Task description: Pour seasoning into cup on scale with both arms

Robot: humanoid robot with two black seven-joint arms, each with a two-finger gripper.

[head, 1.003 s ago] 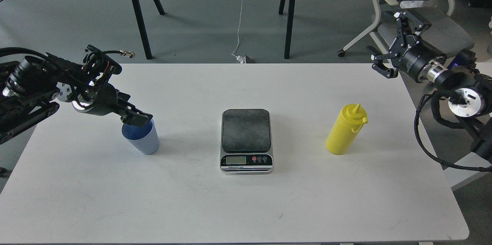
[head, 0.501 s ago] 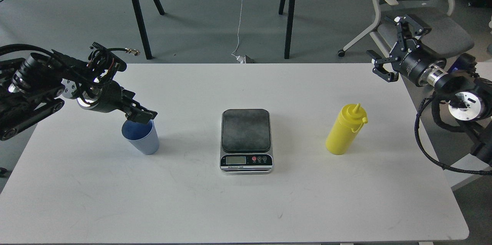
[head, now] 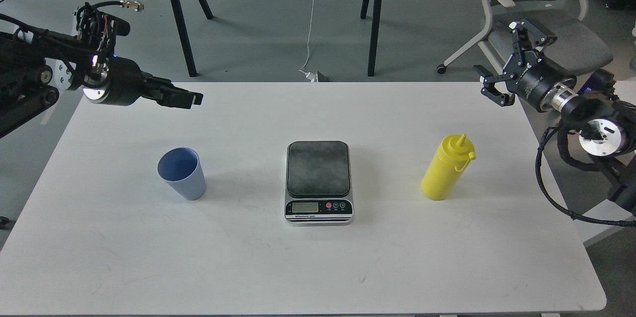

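White table (head: 298, 267) with scale (head: 318, 183) at centre, platform bare. Cup (head: 182, 173) stands upright at centre left; yellow bottle (head: 447, 168) stands at centre right. Left gripper (head: 191, 99), upper left, hangs above the table; finger spacing cannot be told. Right gripper (head: 512, 61), upper right beyond the table edge, fingers spread, holding nothing.

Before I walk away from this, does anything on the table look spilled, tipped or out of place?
Nothing stands out. The cup, scale and bottle all stand upright and apart on the table, with no spill visible. The scale's platform is bare, and neither hand holds anything.
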